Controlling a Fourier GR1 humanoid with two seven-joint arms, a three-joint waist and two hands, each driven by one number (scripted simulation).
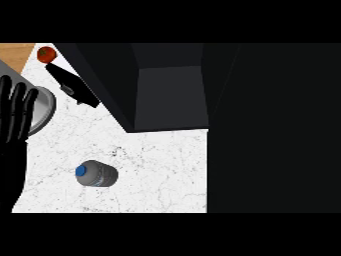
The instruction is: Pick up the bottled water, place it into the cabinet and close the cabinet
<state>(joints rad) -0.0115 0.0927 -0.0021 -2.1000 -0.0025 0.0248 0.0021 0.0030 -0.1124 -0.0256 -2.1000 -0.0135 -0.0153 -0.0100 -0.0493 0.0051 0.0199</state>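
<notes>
The fingers (10, 100) of the left hand (3, 125) are straight and spread, pointing up along the view's left edge, and they hold nothing; the hand rests there, partly over the rim of a grey rounded object (46, 107) at the counter's left side. The right hand does not show at all (the whole right side of the view is dark with the cabinet's open door). The water bottle (97, 174) stands upright on the white marbled counter (158, 170), its blue cap facing up, to the right of and below the left hand and well apart from it, untouched. Beyond it, the dark cabinet (165, 95) stands open, its grey inside showing, with its door (92, 75) swung out to the right. A tomato (47, 54) sits near the far left corner. By my reading the pick-up step has not begun: the bottle is still free on the counter. The next move calls for a hand to come to the bottle and curl round its body.
</notes>
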